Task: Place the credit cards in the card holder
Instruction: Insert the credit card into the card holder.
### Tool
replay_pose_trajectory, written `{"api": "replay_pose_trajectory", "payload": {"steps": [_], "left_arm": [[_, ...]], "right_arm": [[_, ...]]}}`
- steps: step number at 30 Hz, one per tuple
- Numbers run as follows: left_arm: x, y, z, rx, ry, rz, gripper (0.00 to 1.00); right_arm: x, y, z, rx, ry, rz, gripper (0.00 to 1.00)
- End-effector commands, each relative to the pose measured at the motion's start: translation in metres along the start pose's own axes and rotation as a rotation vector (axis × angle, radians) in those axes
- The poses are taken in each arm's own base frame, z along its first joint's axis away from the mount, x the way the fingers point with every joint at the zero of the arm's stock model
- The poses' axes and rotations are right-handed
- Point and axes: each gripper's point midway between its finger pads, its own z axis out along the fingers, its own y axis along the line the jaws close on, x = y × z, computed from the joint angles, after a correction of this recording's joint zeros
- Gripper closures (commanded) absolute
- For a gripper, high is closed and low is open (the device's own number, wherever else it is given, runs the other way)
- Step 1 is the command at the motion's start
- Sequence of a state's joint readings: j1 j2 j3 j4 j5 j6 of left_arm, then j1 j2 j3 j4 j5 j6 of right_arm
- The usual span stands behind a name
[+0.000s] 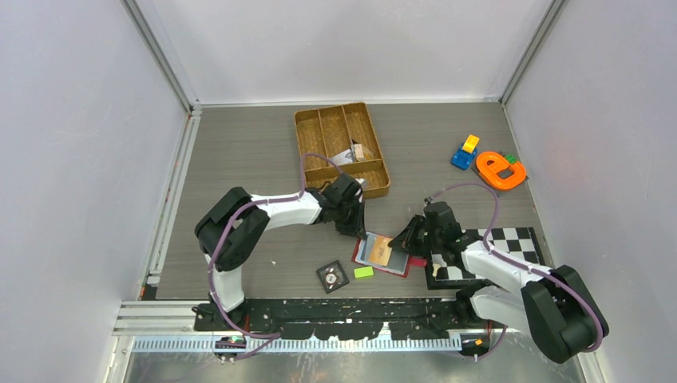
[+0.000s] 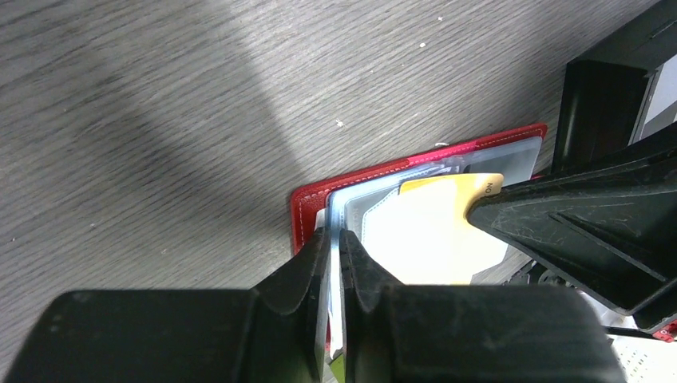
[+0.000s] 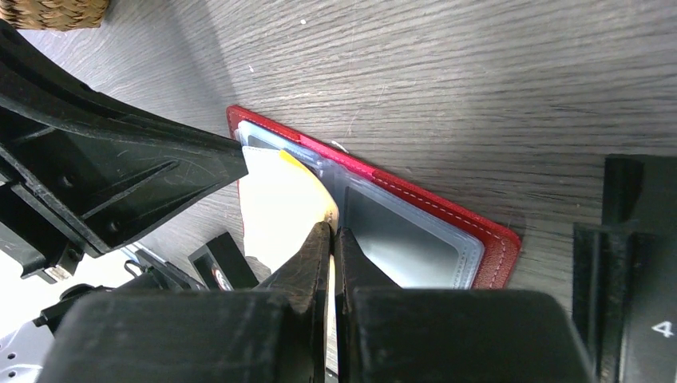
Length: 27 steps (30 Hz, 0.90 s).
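The red card holder [image 1: 401, 270] lies open on the table between the two arms, grey-blue pockets up. My left gripper [image 2: 335, 233] is shut on the edge of a grey-blue pocket sheet at the holder's left side [image 2: 307, 209]. My right gripper [image 3: 334, 230] is shut on a tan-orange credit card [image 3: 279, 203], which lies over the open pockets with its far end at the pocket sheet. The same card [image 2: 435, 231] shows pale and glare-washed in the left wrist view, under the right gripper's fingers [image 2: 575, 227]. The red cover [image 3: 479, 239] stays flat on the table.
A woven brown divided tray [image 1: 342, 150] stands behind the left arm. A black tile with a dial [image 1: 333, 277] and a green block [image 1: 364, 272] lie just in front of the holder. A checkered board [image 1: 487, 255] sits under the right arm. Orange and blue toys [image 1: 500, 169] are at the far right.
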<state>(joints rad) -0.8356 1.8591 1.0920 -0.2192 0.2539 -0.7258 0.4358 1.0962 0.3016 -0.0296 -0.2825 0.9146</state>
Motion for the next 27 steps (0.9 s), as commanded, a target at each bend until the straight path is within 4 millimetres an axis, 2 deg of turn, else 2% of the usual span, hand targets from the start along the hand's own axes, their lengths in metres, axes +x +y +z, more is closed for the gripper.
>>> {"api": "replay_pose_trajectory", "payload": {"steps": [1, 6, 11, 22, 27], "left_arm": [[0.003, 0.017, 0.004, -0.067, -0.016, 0.031, 0.86], [0.001, 0.012, 0.004, -0.049, -0.02, 0.039, 0.82], [0.004, 0.011, 0.009, -0.038, -0.01, 0.043, 0.82], [0.006, 0.01, 0.013, -0.033, -0.003, 0.042, 0.92], [0.004, 0.008, 0.012, -0.03, -0.009, 0.042, 0.94]], "right_arm": [[-0.003, -0.003, -0.001, 0.024, -0.005, -0.012, 1.0], [0.006, -0.004, 0.002, 0.029, 0.061, -0.022, 0.99], [0.009, -0.008, 0.002, 0.054, 0.097, -0.027, 1.0], [0.012, -0.009, 0.006, 0.062, 0.129, -0.024, 0.99], [0.011, -0.008, 0.007, 0.072, 0.143, -0.025, 1.0]]}}
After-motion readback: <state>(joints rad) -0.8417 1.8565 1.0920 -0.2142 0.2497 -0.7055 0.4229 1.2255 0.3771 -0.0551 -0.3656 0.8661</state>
